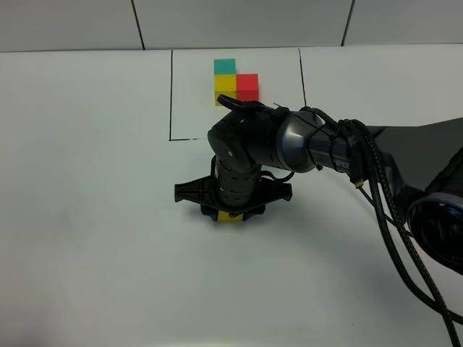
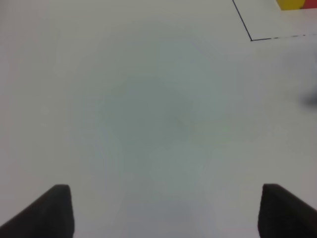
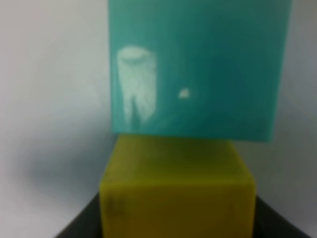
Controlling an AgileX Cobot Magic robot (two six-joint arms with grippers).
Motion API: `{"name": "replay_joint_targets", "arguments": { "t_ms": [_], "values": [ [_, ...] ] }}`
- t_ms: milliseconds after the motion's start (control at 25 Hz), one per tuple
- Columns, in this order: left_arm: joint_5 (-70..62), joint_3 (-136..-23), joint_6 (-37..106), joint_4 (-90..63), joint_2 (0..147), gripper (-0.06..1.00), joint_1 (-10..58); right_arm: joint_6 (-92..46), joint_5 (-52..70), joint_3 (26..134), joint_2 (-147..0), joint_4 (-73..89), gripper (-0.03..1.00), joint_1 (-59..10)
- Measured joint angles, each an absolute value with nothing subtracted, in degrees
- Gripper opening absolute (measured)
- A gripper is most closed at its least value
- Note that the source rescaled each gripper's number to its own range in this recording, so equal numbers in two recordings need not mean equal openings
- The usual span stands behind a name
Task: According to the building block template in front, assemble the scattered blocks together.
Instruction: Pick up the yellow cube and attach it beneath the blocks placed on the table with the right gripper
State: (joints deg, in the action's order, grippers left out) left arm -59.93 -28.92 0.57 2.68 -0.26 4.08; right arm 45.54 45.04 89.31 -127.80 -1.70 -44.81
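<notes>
The template (image 1: 235, 83) is sitting at 12 o'clock on the desk (image 1: 87, 217); the right tool (image 1: 231, 214), reaching over from 3 o'clock, is pinching the yellow block (image 1: 230, 218), which is touching the teal block (image 3: 198, 64); the left tool (image 2: 166, 208) is hanging spread

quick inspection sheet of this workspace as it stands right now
surface: white tabletop with a thin black drawn rectangle outline
job's things: L-shaped template cluster of teal, yellow and red cubes inside the outline; loose yellow cube in the right hand; loose teal cube just beyond it, contact unclear; loose red cube not seen
clutter: nothing seen
hands: right hand shut on the loose yellow cube; left hand open, holding nothing, over bare table
cables: black cables hang along the right arm, away from the blocks
surroundings: pale panelled wall behind the table
</notes>
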Motion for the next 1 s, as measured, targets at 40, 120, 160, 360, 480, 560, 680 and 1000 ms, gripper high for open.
{"name": "replay_joint_targets", "arguments": {
  "t_ms": [40, 120, 160, 360, 480, 560, 680, 1000],
  "values": [
    [-59.93, -28.92, 0.57, 2.68, -0.26, 0.82, 4.08, 45.54, 45.04, 89.31, -127.80, -1.70, 0.00, -44.81],
    [-59.93, -28.92, 0.57, 2.68, -0.26, 0.82, 4.08, 45.54, 45.04, 89.31, -127.80, -1.70, 0.00, -44.81],
    [-59.93, -28.92, 0.57, 2.68, -0.26, 0.82, 4.08, 45.54, 45.04, 89.31, -127.80, -1.70, 0.00, -44.81],
    [-59.93, -28.92, 0.57, 2.68, -0.26, 0.82, 4.08, 45.56, 45.04, 89.31, -127.80, -2.15, 0.00, -44.81],
    [-59.93, -28.92, 0.57, 2.68, -0.26, 0.82, 4.08, 45.56, 44.92, 89.31, -127.85, -2.50, 0.00, -44.81],
    [-59.93, -28.92, 0.57, 2.68, -0.26, 0.82, 4.08, 45.83, 44.92, 89.31, -127.85, -2.55, 0.00, -44.81],
    [-59.93, -28.92, 0.57, 2.68, -0.26, 0.82, 4.08, 46.25, 44.92, 89.31, -127.85, -2.63, 0.00, -44.81],
    [-59.93, -28.92, 0.57, 2.68, -0.26, 0.82, 4.08, 46.50, 44.46, 89.16, -127.85, -3.74, 0.00, -44.81]
  ]
}}
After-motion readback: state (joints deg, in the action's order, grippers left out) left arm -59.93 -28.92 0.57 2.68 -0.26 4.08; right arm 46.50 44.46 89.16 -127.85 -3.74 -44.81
